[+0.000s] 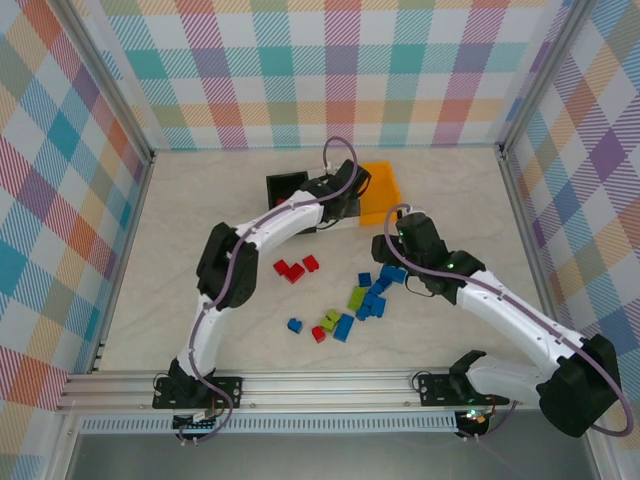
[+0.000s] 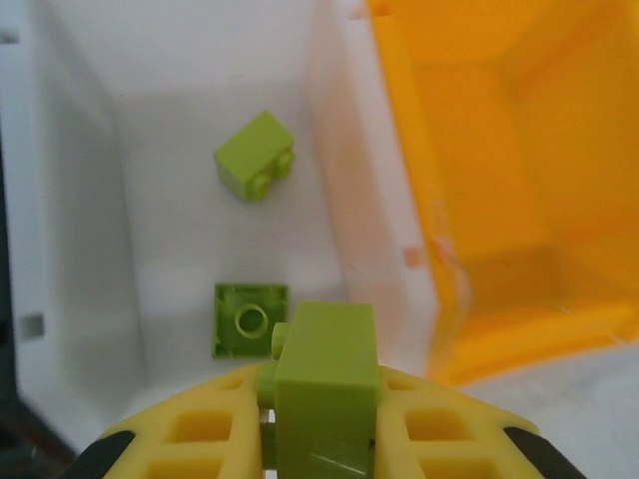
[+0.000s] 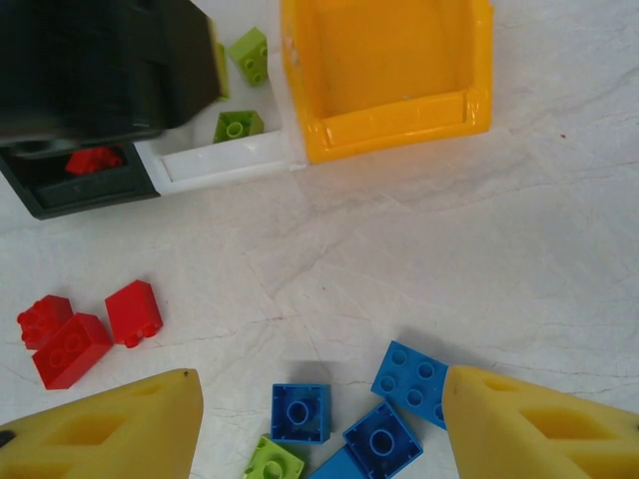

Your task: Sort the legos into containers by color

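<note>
My left gripper [image 2: 324,404] is shut on a lime green lego [image 2: 324,384] and holds it over the white container [image 2: 70,200]. Two more green legos [image 2: 255,157] [image 2: 250,319] lie on that container's floor. From above, the left gripper [image 1: 345,205] sits between the black container [image 1: 285,186] and the orange container [image 1: 380,190]. My right gripper [image 3: 319,404] stands open above the table, with nothing between its fingers. Below it lie blue legos [image 3: 300,411] [image 3: 411,379] and one green lego [image 3: 272,462]. The right gripper [image 1: 388,262] hovers by the blue cluster [image 1: 375,297].
Three red legos [image 3: 70,349] lie left of the right gripper, and one red lego [image 3: 95,160] sits in the black container [image 3: 80,192]. Loose green, blue and red legos [image 1: 330,322] are scattered on the mid table. The orange container [image 3: 399,130] is empty inside.
</note>
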Tool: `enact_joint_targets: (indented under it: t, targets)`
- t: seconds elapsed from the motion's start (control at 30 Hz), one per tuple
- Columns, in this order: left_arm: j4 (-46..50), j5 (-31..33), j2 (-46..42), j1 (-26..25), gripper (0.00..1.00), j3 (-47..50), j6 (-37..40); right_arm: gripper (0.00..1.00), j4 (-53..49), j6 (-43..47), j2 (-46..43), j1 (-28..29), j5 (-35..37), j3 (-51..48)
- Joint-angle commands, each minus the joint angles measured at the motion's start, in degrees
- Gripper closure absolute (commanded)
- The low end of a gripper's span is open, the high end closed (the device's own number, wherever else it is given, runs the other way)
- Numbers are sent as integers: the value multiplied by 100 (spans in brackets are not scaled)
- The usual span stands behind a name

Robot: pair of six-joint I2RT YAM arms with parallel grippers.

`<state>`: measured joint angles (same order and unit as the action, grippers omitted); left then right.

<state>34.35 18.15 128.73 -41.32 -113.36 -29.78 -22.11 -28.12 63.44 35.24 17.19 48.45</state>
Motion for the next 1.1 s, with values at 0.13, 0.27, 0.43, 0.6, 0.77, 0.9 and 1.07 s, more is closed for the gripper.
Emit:
enact_joint_targets:
  t: [0.13, 0.27, 0.43, 0.6, 0.77, 0.9, 1.07]
  targets:
    - [377, 510, 743, 92, 77, -1159, -151, 34, -44, 48, -39, -27, -123, -116]
    - [988, 414, 1180, 177, 57, -1855, -188, 32, -61, 25, 11, -27, -318, -125]
    - [516, 20, 466, 190, 35, -1077, -371, 32, -120, 107, 110, -26, -688, 13]
    - [-287, -241, -1077, 142, 19, 564, -533, 35, -81, 193, 584, -111, -853, 332]
    - [-991, -357, -2836, 144, 5, 2706, -870, 33, 281, 260, 1824, -370, -1093, 1128]
    - [-952, -477, -3953, 107, 3, 3902, -906, 32, 373, 285, 2976, -593, -1224, 2013]
    - [-621, -530, -5124, 102, 2, 5058, -1000, 30, 501, 355, 4073, -884, -1295, 2897]
